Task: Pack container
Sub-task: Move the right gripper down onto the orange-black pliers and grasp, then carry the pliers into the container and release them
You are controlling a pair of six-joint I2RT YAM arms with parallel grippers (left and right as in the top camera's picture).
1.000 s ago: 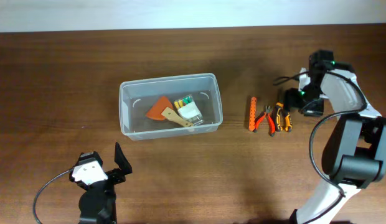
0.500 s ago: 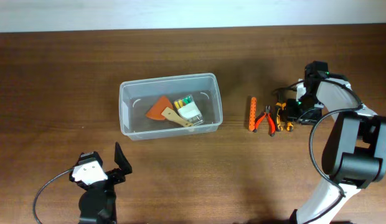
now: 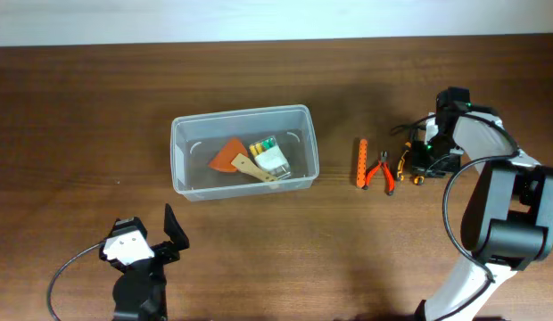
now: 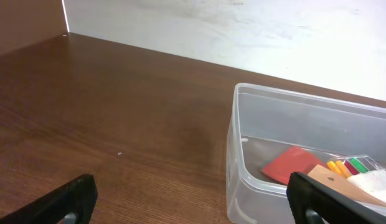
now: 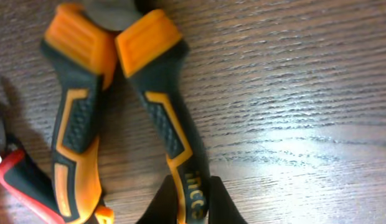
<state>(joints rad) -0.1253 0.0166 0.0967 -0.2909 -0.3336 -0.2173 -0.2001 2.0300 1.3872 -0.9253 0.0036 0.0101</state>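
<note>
Near edge, lower left of overhead frame: left gripper (image 4: 193,208), jaws spread wide, holding nothing. Beyond it, centre-left: container (image 3: 242,114) upright on the table, orange triangular piece (image 3: 226,158) among the items inside. Right side: right gripper (image 5: 190,202) clamped on one handle of the orange-black pliers (image 5: 78,124), beside red-handled pliers (image 3: 378,173).
</note>
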